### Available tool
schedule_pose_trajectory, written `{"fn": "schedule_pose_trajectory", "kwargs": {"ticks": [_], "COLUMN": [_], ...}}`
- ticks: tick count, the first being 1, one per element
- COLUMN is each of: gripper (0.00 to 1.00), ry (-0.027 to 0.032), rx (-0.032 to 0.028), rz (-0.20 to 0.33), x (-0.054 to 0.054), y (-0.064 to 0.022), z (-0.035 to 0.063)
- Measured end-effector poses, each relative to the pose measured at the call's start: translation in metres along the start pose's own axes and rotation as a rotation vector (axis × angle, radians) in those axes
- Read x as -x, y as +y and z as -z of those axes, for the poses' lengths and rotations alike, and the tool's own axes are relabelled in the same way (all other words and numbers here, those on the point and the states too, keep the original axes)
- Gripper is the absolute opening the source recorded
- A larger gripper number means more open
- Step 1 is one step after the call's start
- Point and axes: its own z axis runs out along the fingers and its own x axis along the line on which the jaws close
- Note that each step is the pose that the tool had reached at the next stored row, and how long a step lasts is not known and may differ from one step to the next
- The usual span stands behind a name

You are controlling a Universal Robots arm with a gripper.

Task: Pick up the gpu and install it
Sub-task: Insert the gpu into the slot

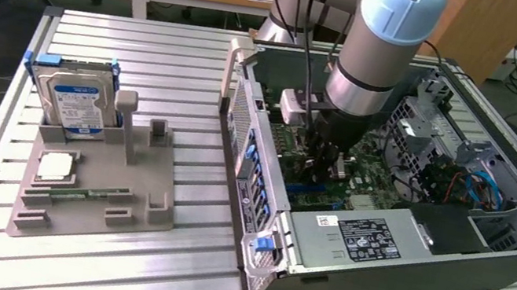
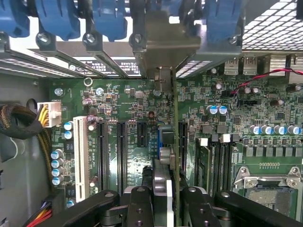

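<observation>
I have the black two-finger gripper (image 2: 161, 198) clamped on the thin dark gpu card (image 2: 163, 142), held edge-down over the green motherboard (image 2: 128, 99) inside the open grey computer case (image 1: 405, 279); seating it, I judge, demands square slot alignment.

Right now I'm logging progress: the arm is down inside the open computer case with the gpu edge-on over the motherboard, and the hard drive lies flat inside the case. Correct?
Not quite. The exterior view shows the hard drive standing upright in the grey holder on the table, outside the computer case. The rest holds: the gpu is edge-on over the motherboard.
</observation>
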Motion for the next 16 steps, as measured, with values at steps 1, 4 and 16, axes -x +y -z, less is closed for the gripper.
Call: {"fn": "schedule_pose_trajectory", "kwargs": {"ticks": [1, 4, 16], "gripper": [0.29, 0.29, 0.29], "ry": [0.0013, 0.0059, 0.0065], "rx": [0.0000, -0.0001, 0.0000], "rz": [0.000, 0.000, 0.000], "x": [0.0002, 0.0006, 0.0006], "y": [0.0000, 0.0000, 0.0003], "z": [0.0000, -0.0001, -0.0040]}}
